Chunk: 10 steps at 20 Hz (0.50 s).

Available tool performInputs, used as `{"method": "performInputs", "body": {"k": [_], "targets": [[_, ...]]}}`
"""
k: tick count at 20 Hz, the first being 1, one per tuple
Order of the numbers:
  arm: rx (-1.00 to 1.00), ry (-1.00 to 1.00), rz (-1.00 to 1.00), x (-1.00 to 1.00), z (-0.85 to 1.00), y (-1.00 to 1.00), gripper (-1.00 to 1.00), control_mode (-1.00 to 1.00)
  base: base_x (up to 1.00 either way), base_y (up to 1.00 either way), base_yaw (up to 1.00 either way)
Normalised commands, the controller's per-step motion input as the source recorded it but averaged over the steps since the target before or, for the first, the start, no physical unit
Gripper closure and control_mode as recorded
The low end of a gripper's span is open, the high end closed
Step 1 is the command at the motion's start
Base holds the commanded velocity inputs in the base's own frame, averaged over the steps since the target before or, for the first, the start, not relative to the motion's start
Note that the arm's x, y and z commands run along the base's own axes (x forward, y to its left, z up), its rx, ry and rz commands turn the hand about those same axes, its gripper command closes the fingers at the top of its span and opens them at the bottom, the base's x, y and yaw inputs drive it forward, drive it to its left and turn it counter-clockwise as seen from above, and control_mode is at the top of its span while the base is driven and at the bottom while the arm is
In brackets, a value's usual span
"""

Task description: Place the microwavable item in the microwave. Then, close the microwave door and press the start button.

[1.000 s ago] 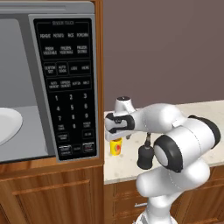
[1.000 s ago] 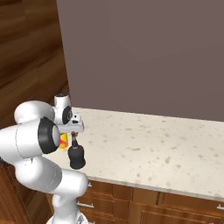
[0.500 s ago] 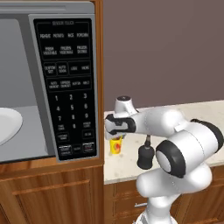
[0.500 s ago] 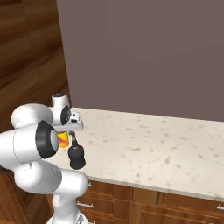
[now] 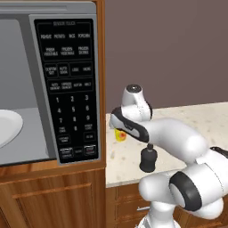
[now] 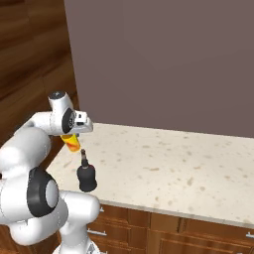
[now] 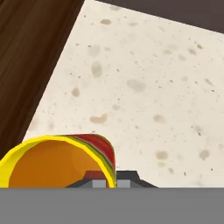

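On the speckled counter (image 6: 163, 163) right of the open microwave (image 5: 44, 89), the gripper (image 5: 119, 130) appears closed on the yellow cup (image 6: 72, 142), lifted clear of the black bottle (image 6: 87, 173), probably for carrying inside.

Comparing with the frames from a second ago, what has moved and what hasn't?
The arm has folded back and the gripper has carried the yellow cup up off the counter, a little away from the microwave. The grip stays shut on it. The black bottle has not moved.

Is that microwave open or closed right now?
Open. In the left base view the microwave shows its bare grey inside and white plate, with no door across the front.
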Motion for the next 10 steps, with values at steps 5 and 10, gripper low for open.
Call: {"method": "performInputs", "body": {"k": [5,10], "targets": [[0.04,-0.10,-0.10,-0.45,1.00,-0.20,1.00,-1.00,0.00,0.00,0.00],[0.07,-0.10,-0.13,-0.75,1.00,-0.17,1.00,-1.00,0.00,0.00,0.00]]}}
